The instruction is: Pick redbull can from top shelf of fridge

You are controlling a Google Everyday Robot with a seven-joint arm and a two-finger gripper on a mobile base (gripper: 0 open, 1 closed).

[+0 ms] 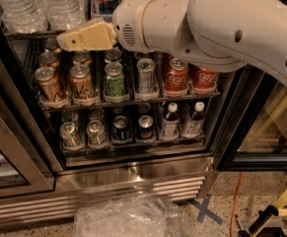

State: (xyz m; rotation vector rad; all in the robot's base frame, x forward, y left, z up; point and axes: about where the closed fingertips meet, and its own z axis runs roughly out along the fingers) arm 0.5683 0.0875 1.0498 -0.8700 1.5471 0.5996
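Pincer [70,39] before fridge [133,175], speckled floor [267,185]

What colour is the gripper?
Pale yellow-tan, camera view; the wedge-shaped plastic gripper hangs just below the clear water bottles.

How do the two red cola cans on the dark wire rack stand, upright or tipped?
Upright: the red cola cans show silver lids on top. The beige tool hangs above the brown cans at left.

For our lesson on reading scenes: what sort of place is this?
Probably a shop or canteen drinks corner: a steel glass-door fridge, racks of soda cans and water bottles. The robot's end effector hovers just under the water bottles.
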